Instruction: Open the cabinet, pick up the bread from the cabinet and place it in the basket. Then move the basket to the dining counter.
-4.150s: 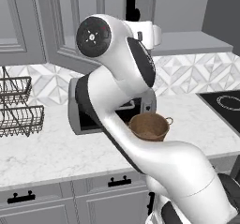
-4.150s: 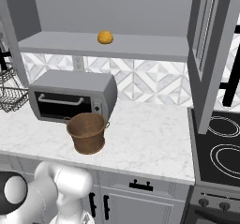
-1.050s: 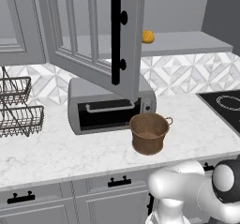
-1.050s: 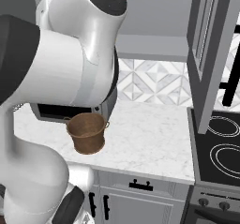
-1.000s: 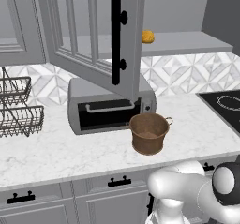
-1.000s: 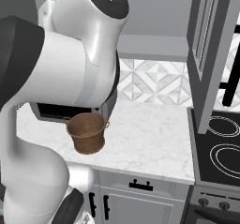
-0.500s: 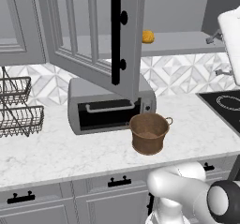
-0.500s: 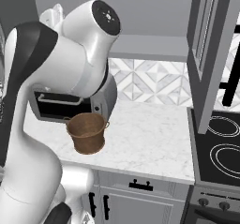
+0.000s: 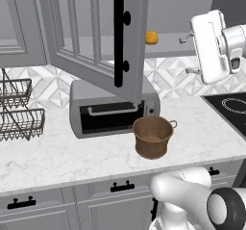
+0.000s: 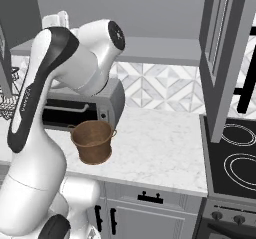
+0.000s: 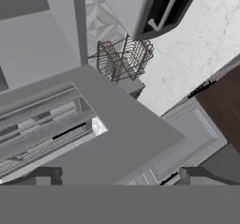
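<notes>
With the cabinet (image 9: pixel 96 36) doors already swung wide, I judge my step now is the reach for the bread (image 9: pixel 152 37), which sits on the open shelf just past the left door's edge, above the toaster oven (image 9: pixel 113 109). My hand (image 9: pixel 188 55) is up at shelf height, right of the bread and well apart from it, fingers spread wide and holding nothing. To do this well, I should square the spread fingers on the lump, come in level along the shelf, keep clear of that door's edge and its black bar handle (image 9: pixel 118 41), and close only once the bread sits between the fingertips. It is small and rounded, so a centred pinch matters or it may roll away.

The basket (image 9: pixel 153 136) stands upright on the desk (image 9: pixel 53 157), just in front of the toaster oven's right end, mouth up.

By count I see one bread, one basket, one toaster oven, two open doors, each with a single handle, two wire racks (image 9: pixel 18 109) stacked at the left, and a stovetop (image 10: pixel 235 165) at the right.
</notes>
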{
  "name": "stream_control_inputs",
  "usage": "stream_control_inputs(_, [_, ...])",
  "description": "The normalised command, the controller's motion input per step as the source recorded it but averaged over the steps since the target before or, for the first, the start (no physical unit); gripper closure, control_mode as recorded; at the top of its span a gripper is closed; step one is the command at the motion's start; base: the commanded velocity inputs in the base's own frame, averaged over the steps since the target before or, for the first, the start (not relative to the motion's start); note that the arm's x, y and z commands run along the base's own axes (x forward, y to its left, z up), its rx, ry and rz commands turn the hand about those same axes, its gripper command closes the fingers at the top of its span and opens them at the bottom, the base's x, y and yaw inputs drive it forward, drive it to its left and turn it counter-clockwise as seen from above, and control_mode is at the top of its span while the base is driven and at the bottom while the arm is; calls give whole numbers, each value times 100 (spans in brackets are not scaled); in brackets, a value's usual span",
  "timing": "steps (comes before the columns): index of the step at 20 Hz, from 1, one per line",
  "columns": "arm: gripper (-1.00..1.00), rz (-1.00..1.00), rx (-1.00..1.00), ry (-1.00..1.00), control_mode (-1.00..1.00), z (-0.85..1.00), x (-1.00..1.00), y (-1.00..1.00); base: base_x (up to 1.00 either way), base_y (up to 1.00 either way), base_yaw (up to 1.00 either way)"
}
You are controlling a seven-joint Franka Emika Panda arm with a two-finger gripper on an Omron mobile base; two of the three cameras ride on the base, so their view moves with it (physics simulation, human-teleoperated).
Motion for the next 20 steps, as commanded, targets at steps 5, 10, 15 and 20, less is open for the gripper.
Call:
stream_control_inputs(5, [-100, 31, 10, 0, -100, -22, 56, 58, 0, 0, 0])
stream_control_inputs(10, [-100, 28, 1, 0, -100, -13, 38, 82, 0, 0, 0])
stream_control_inputs(15, [-100, 29, 1, 0, -100, -2, 22, 100, 0, 0, 0])
stream_control_inputs(20, [-100, 26, 7, 0, -100, 0, 6, 100, 0, 0, 0])
